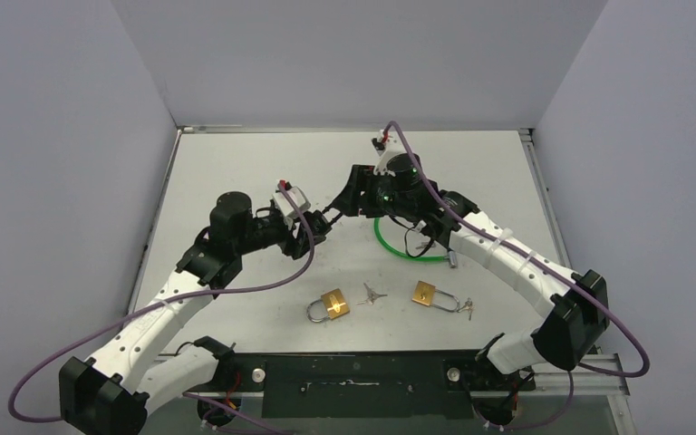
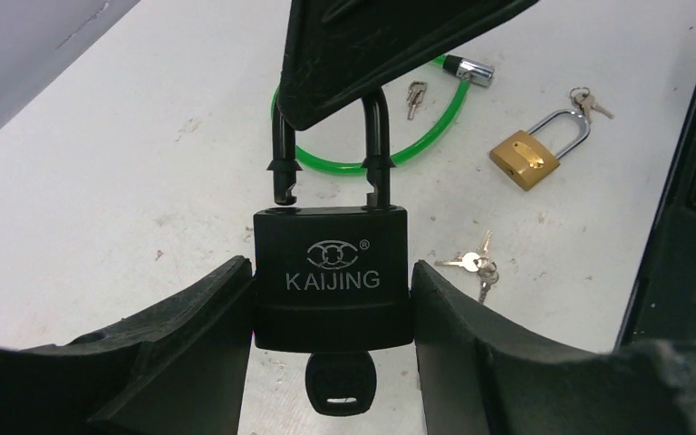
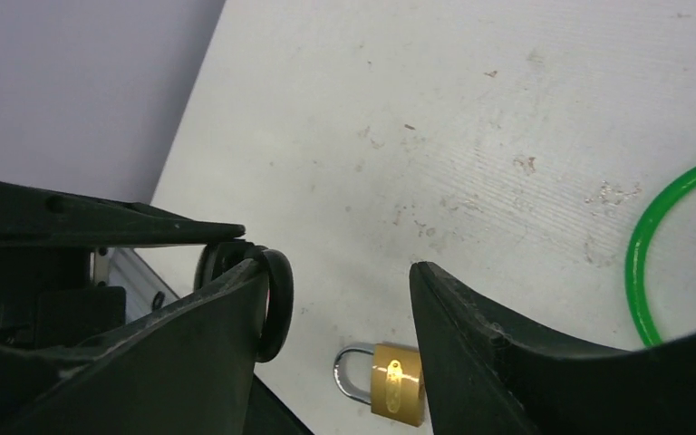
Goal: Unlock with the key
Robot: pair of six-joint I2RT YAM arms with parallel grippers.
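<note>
One black padlock [image 2: 331,304] clamped by body between left gripper [image 2: 329,268] fingers, jaws part-open around it. White "KAIJING" lettering, ring logo and ® mark on face. Black-headed key [image 2: 340,388] in keyhole, toward gripper's palm. Shackle [image 2: 376,145] points away from left gripper: one leg lifted clear of body, other seated. Right gripper [image 3: 337,272] over shackle top, jaws spread wide, shackle against one finger, nothing pinched. Brass padlock [image 2: 526,159], green cable lock [image 2: 390,161] beyond.

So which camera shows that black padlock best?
Left wrist view: the black padlock fills it, brand name, open shackle and key showing. From above it's just a dark speck; the right wrist sees only shackle.
</note>
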